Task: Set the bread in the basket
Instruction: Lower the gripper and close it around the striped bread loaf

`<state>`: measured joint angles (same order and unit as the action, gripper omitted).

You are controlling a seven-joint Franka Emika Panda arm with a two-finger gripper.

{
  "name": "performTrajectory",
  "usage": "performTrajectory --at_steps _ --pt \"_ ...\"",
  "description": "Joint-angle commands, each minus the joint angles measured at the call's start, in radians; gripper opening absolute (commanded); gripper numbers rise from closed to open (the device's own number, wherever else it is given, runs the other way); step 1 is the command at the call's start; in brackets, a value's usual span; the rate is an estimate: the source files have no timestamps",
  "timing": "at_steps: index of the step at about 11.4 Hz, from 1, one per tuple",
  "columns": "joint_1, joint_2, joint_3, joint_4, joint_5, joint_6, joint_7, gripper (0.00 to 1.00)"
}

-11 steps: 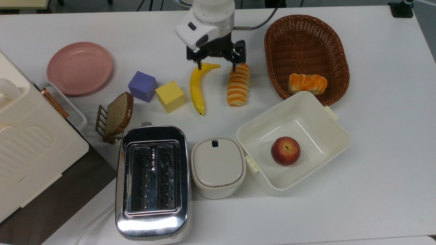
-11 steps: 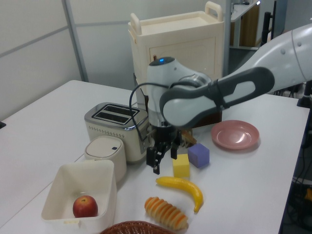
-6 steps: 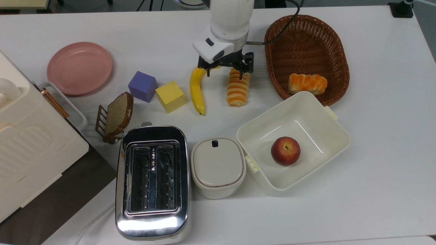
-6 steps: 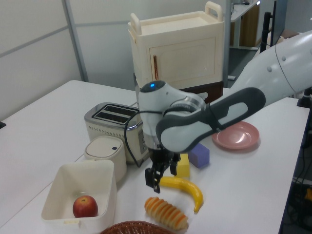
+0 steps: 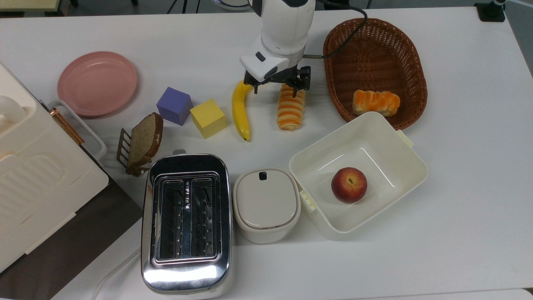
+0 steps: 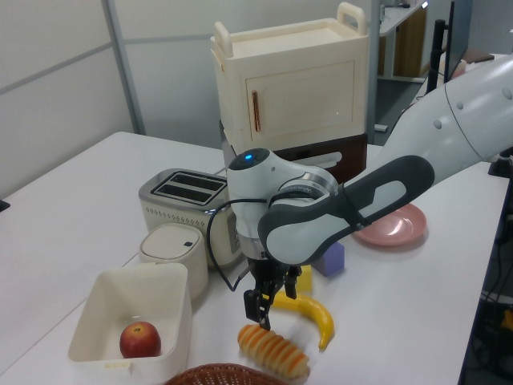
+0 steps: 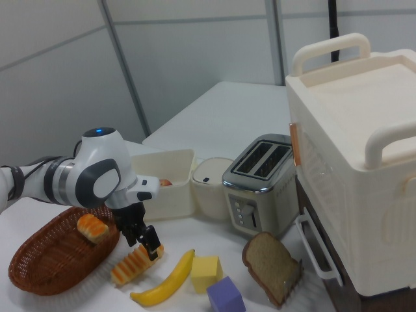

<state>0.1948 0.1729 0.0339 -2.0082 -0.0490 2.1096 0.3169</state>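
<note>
The end effector [image 5: 278, 86] has moved lower over the past second and now sits right above the far end of the bread [image 5: 290, 107], its fingers spread wide, one by the banana [image 5: 240, 108] tip and one over the roll. The ridged, orange-and-cream striped bread lies on the white worktop [image 5: 458, 175]. To the top view's right of the end effector, the oval woven wicker basket [image 5: 374, 41] holds a blocky orange-topped bun [image 5: 376, 102]. Farther off, a smooth white square container [image 5: 389, 137] holds an apple [image 5: 349, 184].
</note>
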Motion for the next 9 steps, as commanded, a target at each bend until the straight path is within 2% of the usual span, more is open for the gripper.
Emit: performTrajectory --at_steps 1,4,9 --pt "-0.015 0.005 -0.002 -0.023 -0.011 0.049 -0.021 1.00" --pt "-0.020 0.039 0.026 -0.021 -0.009 0.098 -0.021 1.00" --pt "-0.023 0.022 0.069 -0.018 -0.009 0.096 -0.012 1.00"
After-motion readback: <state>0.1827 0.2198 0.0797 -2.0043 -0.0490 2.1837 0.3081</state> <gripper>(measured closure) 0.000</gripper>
